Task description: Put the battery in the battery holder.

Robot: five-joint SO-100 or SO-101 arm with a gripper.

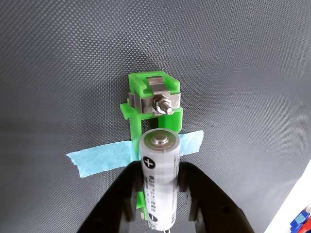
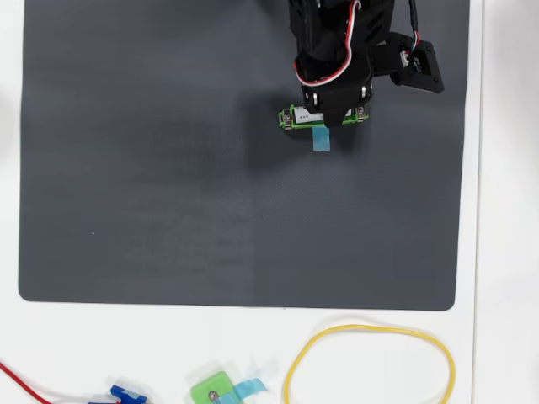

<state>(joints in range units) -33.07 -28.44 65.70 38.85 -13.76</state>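
wrist view: claw grips smooth cylindrical battery over green plastic battery holder.

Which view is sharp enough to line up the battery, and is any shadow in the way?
Wrist view: battery and battery holder sharp, evenly lit. Overhead view: gripper covers part of the holder, soft shadow on the mat beside it.

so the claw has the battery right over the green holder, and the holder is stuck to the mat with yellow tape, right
Not quite: the tape is light blue, not yellow, as the wrist view shows. The rest holds: the claw grips the battery directly over the green holder on the dark mat. The only yellow thing is a loop of cord off the mat in the overhead view.
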